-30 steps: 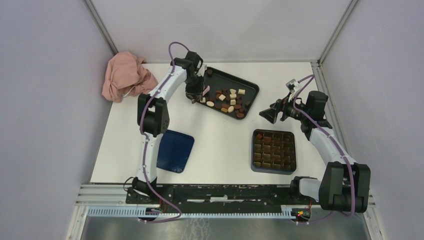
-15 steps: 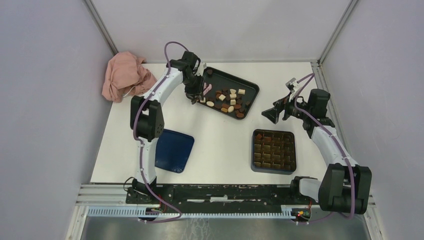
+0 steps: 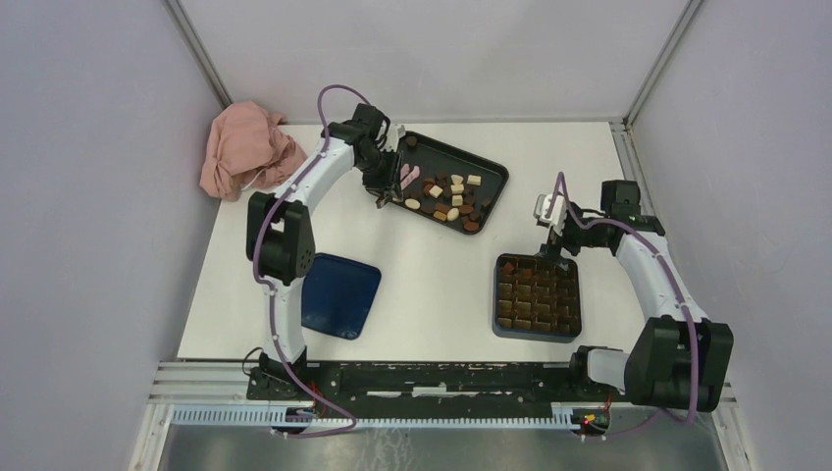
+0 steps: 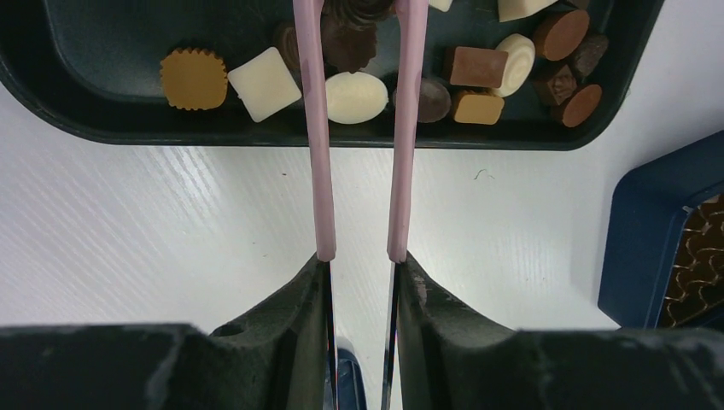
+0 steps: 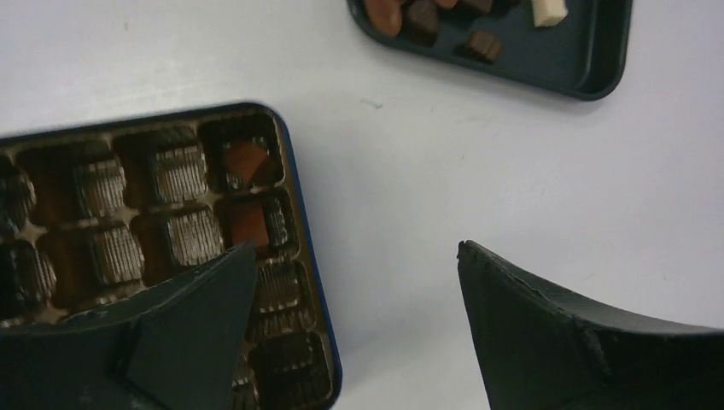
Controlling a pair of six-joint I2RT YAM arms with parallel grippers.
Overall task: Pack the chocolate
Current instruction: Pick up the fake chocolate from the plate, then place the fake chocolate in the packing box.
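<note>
While the left gripper stayed clamped on the pink tongs, whose arms reached over the tray rim into the loose chocolate, the right arm made the bigger move. A second earlier the right gripper had hung level, just to the right of the tray. Now it had swung down to the box, at the edge facing the tray, with its jaws apart and holding nothing.

The tongs had crept only slightly deeper into the tray. A dark piece lay between their arms, but the tips ran out of the wrist view, so whether it was pinched could not be told. Nearly all the pieces still lay in the tray, and a few filled the box cells nearest the tray. By that showing, packing had barely begun, and the right arm looked set to steady the box for the next drop.
</note>
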